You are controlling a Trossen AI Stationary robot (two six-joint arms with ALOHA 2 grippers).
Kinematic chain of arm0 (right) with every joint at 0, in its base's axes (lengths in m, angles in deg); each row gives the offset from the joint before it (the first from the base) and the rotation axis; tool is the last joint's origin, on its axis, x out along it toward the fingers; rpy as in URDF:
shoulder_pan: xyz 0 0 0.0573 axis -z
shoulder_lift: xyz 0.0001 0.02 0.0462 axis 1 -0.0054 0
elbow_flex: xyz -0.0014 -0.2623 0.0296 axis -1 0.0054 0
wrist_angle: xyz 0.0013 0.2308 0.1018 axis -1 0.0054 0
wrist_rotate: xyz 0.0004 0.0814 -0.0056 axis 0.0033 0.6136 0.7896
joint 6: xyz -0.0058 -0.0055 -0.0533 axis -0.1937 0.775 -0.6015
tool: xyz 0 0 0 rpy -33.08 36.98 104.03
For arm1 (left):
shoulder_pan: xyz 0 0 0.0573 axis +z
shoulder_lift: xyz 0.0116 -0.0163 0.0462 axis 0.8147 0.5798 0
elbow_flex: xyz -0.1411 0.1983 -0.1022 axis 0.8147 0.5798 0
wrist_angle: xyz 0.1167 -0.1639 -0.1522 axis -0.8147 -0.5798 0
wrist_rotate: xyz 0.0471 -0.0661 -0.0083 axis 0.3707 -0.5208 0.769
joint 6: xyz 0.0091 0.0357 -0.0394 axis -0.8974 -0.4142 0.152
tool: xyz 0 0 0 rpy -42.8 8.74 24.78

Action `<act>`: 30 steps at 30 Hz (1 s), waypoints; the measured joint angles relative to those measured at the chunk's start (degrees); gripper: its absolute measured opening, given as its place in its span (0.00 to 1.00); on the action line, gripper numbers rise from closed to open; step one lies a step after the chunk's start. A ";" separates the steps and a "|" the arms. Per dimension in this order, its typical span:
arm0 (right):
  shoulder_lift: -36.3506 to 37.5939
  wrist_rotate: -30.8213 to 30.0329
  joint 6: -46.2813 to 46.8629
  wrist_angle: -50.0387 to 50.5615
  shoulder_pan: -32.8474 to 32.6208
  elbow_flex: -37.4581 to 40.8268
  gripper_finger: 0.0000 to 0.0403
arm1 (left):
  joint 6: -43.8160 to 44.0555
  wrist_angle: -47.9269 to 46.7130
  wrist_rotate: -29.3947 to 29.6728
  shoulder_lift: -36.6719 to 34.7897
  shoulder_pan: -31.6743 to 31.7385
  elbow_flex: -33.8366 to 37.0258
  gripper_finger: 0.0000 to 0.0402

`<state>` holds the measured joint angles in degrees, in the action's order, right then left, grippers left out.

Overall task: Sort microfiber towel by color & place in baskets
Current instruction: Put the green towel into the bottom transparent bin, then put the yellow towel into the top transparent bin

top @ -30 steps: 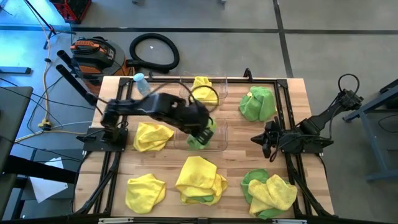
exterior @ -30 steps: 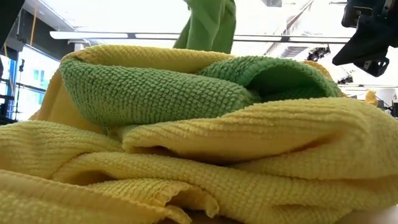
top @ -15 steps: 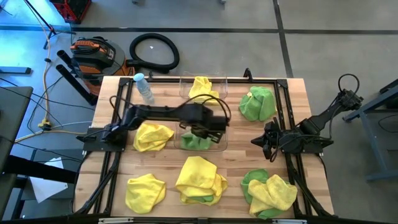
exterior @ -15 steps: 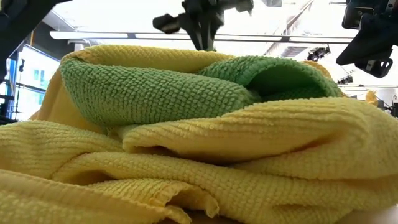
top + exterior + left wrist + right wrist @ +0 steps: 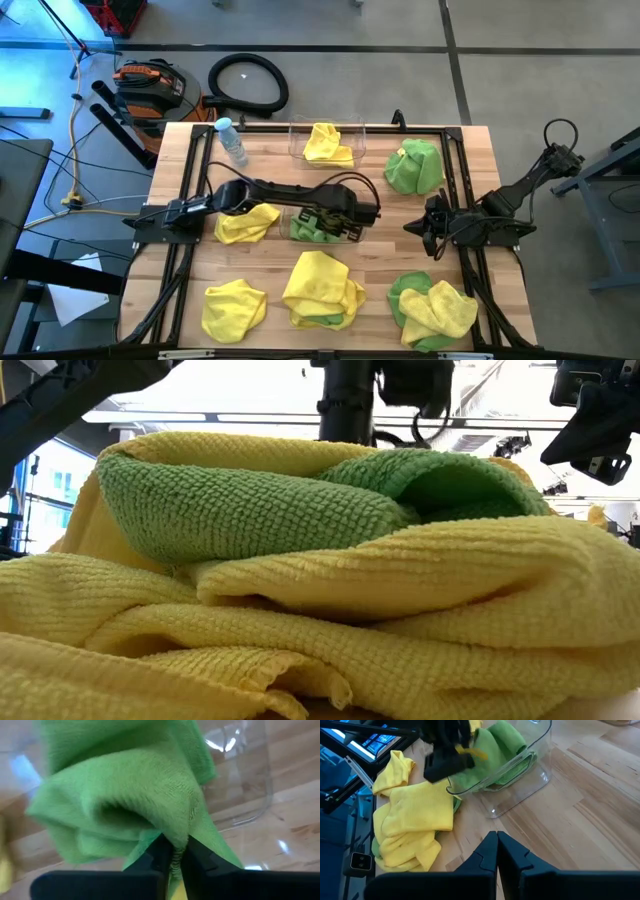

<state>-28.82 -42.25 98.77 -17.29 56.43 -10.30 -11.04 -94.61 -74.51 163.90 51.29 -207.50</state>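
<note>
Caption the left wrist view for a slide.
Left gripper pinching a green towel inside the clear basket.

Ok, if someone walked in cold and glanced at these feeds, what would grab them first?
Probably the left gripper at the table's middle, its dark fingers pinching a fuzzy bright green microfiber towel inside a see-through plastic basket. Next, the loose yellow and green towel heaps along the near edge, and the second clear basket at the far edge holding a yellow towel. The right gripper waits shut at the right side.
</note>
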 joint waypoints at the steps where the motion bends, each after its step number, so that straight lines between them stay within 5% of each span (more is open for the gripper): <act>1: 0.00 -0.02 0.00 0.02 0.00 0.00 0.00 | -0.28 0.60 -0.01 0.32 -0.02 0.00 0.09; 16: -0.01 0.02 1.51 -0.02 0.00 0.00 0.00 | -1.96 5.48 2.53 1.49 1.43 -0.26 0.38; 30: -0.02 0.00 2.08 0.09 0.00 0.00 0.00 | -7.74 5.20 4.59 -4.26 0.83 -1.11 0.39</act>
<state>-28.85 -42.24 100.85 -17.21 56.43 -10.30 -18.78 -89.41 -69.92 159.64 52.12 -208.61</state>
